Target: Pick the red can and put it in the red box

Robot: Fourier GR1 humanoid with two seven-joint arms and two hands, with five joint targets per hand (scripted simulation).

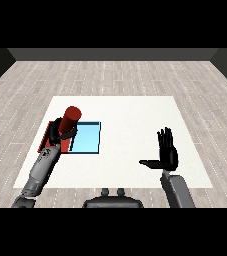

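I find the left hand [60, 134] curled round the red can [70, 119], which is tilted and carried above the red tray [49, 131], the tray largely hidden beneath hand and forearm, with the light blue tray [87, 137] just beside it. I judge the placing step in hand: next I must lower the can inside the red tray's rim, then uncurl. The right hand [167, 152], well apart from the red tray across the counter [135, 115], is released, its fingers straight
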